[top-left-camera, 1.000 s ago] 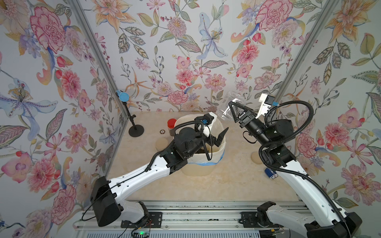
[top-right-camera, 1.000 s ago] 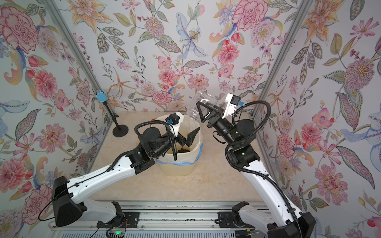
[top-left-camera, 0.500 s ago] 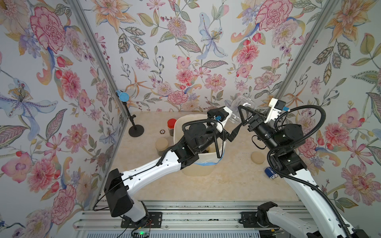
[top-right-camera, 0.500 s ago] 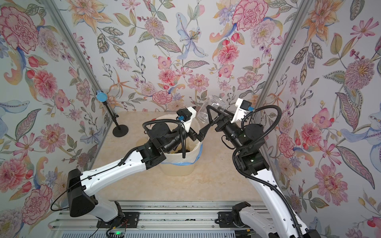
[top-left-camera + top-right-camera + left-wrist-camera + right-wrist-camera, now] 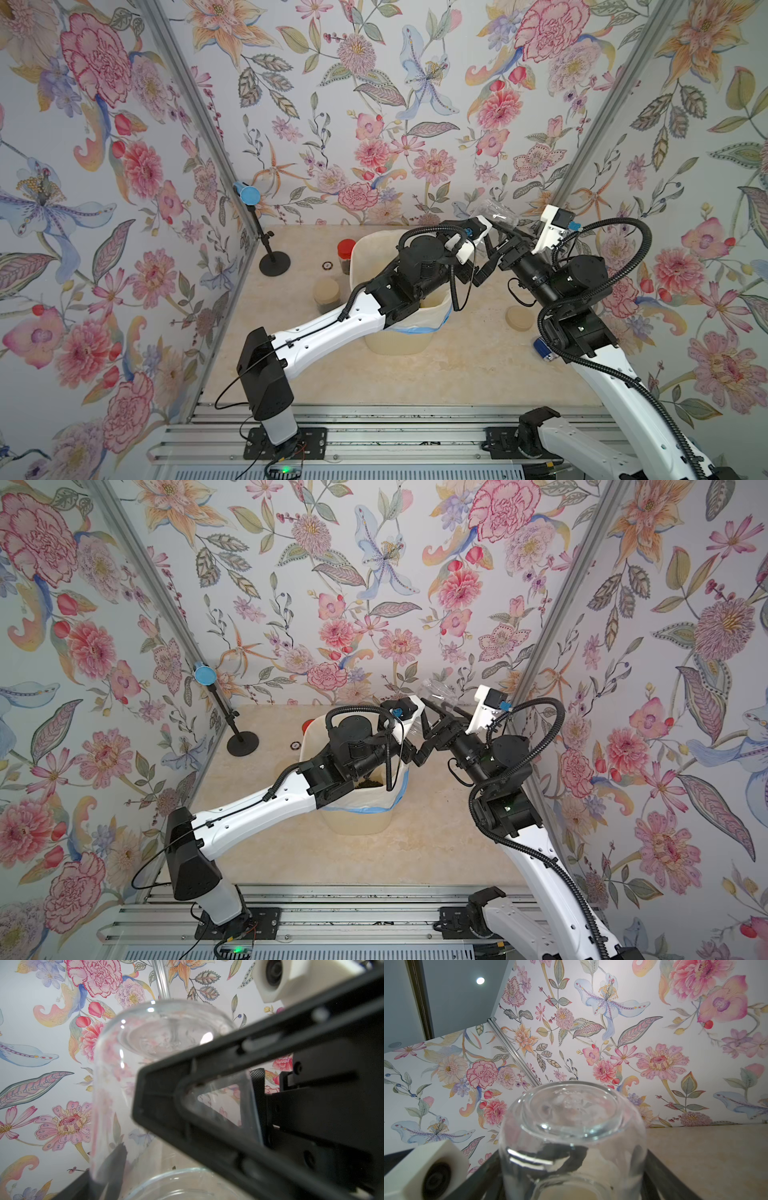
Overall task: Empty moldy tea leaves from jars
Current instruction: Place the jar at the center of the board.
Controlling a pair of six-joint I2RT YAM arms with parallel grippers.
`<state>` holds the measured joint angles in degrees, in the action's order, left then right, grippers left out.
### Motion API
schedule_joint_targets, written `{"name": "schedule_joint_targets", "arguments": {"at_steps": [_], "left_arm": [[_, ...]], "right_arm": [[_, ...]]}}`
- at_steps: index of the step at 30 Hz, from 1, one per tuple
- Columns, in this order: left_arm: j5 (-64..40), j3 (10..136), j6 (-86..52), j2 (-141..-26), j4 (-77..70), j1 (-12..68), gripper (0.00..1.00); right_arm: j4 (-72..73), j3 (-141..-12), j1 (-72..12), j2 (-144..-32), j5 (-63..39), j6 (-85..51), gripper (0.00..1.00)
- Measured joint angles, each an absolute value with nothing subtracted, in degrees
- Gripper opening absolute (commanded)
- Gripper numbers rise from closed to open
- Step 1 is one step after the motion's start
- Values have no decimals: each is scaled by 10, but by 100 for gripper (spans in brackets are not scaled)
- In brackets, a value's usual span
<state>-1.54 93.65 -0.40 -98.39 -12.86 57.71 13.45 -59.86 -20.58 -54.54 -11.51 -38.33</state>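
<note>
Right wrist view: right tool (image 5: 575,1177) pinched upturned, empty-looking glass jar (image 5: 571,1126) aloft near bin (image 5: 397,345); left tool (image 5: 484,259) spread, close by. Risk: tools could collide, smooth glass could slip, smash on surface (image 5: 415,374).

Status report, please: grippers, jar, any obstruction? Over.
Right gripper shut on jar, base up, looks empty. Left gripper open, close by jar. Left arm crosses over bin.

beige table (image 5: 457,374) | bin (image 5: 399,345) | red-capped jar (image 5: 345,253) | beige-lidded jar (image 5: 326,293) | loose lid (image 5: 518,318) | black stand (image 5: 274,264)
</note>
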Motion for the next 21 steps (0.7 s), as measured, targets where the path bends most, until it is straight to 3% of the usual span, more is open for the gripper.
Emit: {"name": "schedule_joint_targets", "arguments": {"at_steps": [3, 8, 12, 13, 15, 17, 21], "left_arm": [[-16, 936, -4, -984, -131, 577, 98], [-14, 932, -4, -984, -142, 576, 87], [-14, 929, -4, -984, -149, 576, 71], [-15, 929, -4, -984, -148, 577, 64], [-17, 929, -4, -984, -146, 577, 59], [-17, 929, -4, -984, -146, 577, 56], [-17, 929, -4, -984, -146, 577, 52]], "right_arm": [[135, -595, -205, -543, -115, -383, 49], [135, -590, -201, -542, -117, -385, 49], [137, -588, -200, -539, -117, -387, 49], [137, -586, -200, -537, -117, -388, 49], [137, -584, -199, -536, -117, -388, 50], [137, -584, -198, -536, -118, -389, 55], [135, -584, -198, -535, -117, -389, 78]]}}
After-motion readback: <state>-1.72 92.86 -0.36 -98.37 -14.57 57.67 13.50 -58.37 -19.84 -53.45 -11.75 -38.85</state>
